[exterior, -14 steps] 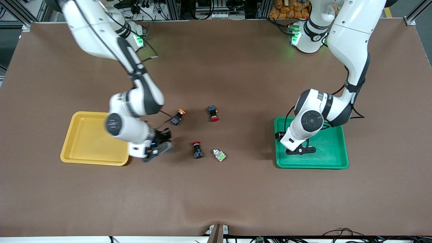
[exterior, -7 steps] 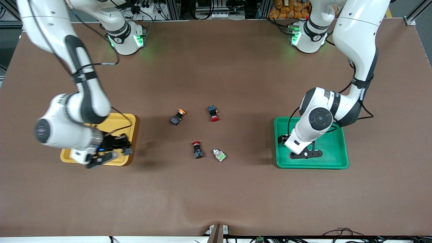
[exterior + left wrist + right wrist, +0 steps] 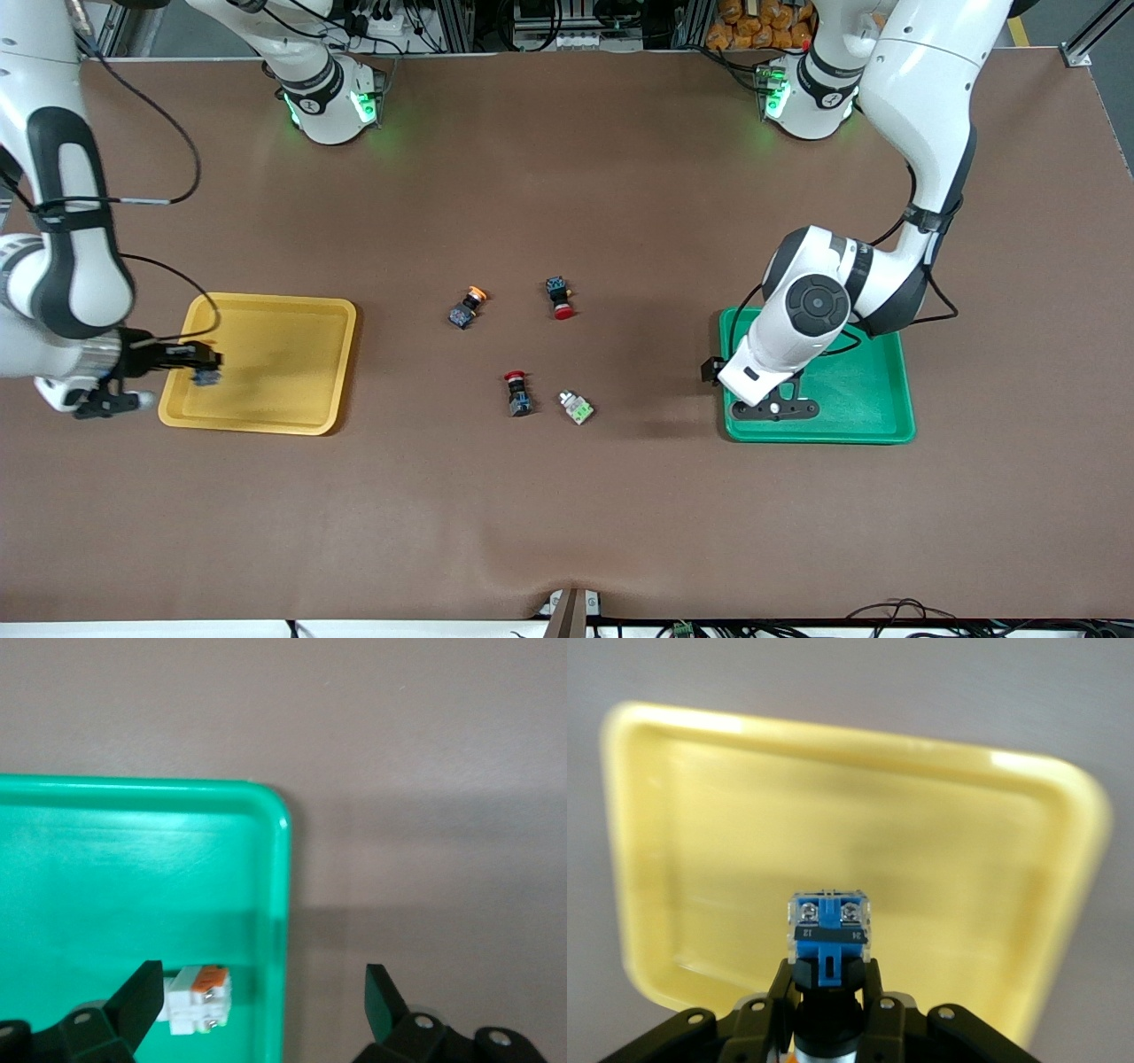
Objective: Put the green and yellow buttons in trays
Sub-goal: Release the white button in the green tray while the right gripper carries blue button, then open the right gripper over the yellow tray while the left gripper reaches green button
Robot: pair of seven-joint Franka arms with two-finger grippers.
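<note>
My right gripper point(image 3: 200, 367) is shut on a yellow button point(image 3: 208, 378) with a dark blue-black body and holds it over the yellow tray point(image 3: 292, 416), at the rim toward the right arm's end. In the right wrist view the button point(image 3: 828, 943) sits between the fingers above the tray point(image 3: 966, 859). My left gripper point(image 3: 775, 409) is open, low over a corner of the green tray point(image 3: 877, 425). A whitish-grey button point(image 3: 197, 998) lies in that tray point(image 3: 133, 859) beside one finger of my left gripper point(image 3: 263, 981). An orange-capped button point(image 3: 467, 307) and a whitish button with a green face point(image 3: 577, 407) lie mid-table.
Two red-capped switches lie mid-table, one point(image 3: 559, 297) beside the orange-capped button, one point(image 3: 516, 392) beside the green-faced button. The brown mat point(image 3: 567, 514) covers the table.
My right gripper carried the yellow button from mid-table across the yellow tray to its rim at the right arm's end. My left gripper stayed open and shifted slightly over the green tray.
</note>
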